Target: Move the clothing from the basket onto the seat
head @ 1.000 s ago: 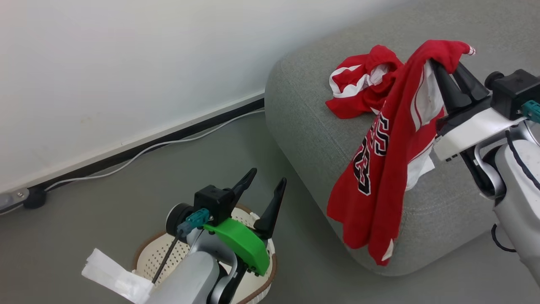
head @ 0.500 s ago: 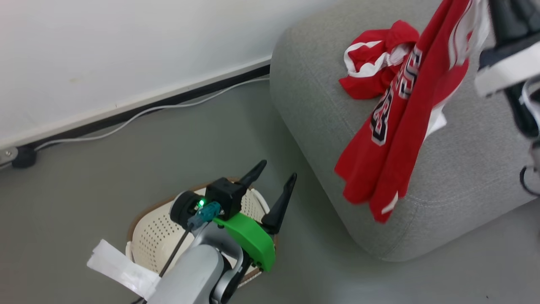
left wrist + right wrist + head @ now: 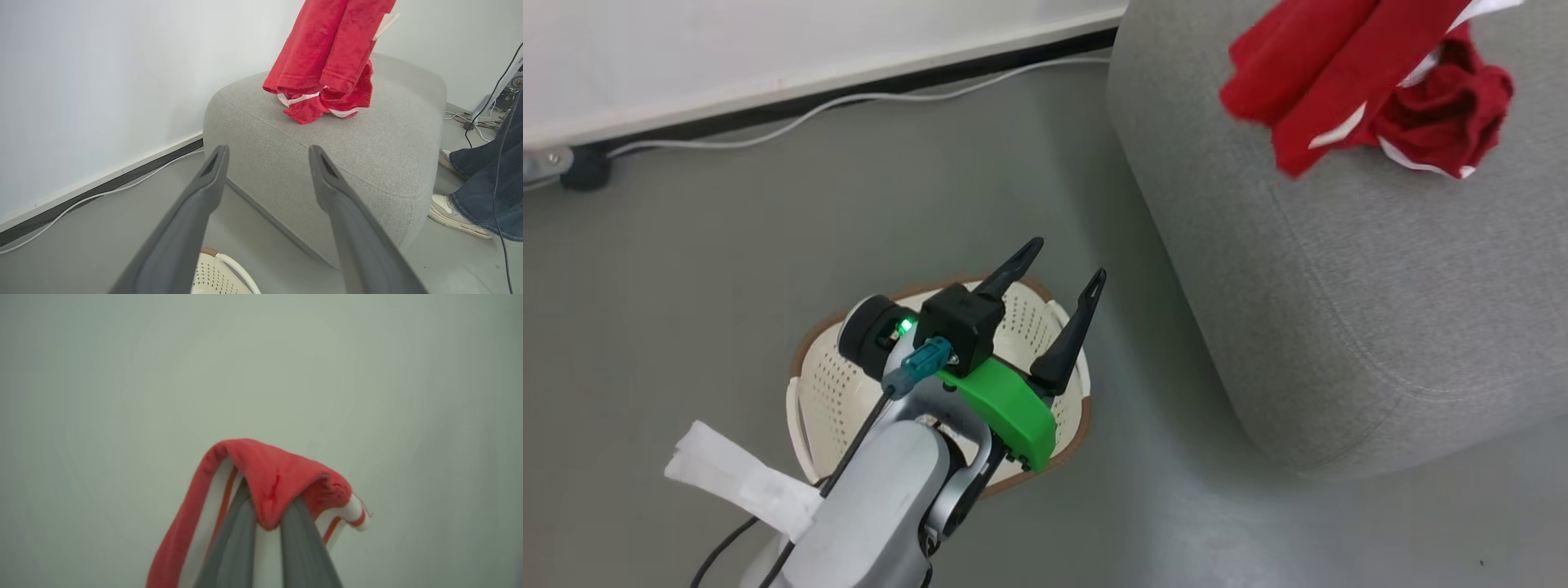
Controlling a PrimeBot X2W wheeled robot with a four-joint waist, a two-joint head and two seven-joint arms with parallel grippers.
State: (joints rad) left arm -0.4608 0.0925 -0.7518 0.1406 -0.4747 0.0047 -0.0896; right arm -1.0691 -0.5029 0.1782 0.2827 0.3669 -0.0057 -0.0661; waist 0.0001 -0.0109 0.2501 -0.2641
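A red jersey (image 3: 1307, 90) hangs over the grey seat (image 3: 1339, 286), its hem just above the cushion. My right gripper (image 3: 267, 512) is shut on the jersey's top fold (image 3: 269, 473), red cloth with white stripes draped over both fingers. A second red garment (image 3: 1454, 122) lies crumpled on the seat just behind the hanging one. In the left wrist view the jersey (image 3: 327, 53) dangles over that crumpled garment (image 3: 327, 108). My left gripper (image 3: 1068, 257) stands open and holds nothing, above the cream perforated basket (image 3: 805, 384) on the floor.
A white cable (image 3: 849, 102) and a black plug (image 3: 580, 171) run along the wall's skirting. A person's legs in jeans (image 3: 486, 179) and pale shoes (image 3: 449, 212) stand beside the seat's far corner, with more cables (image 3: 470, 118) there. Grey floor surrounds the basket.
The head camera has tilted and turned. My right gripper has carried the jersey up and further over the seat, out of the head view's top. The left arm stays over the basket.
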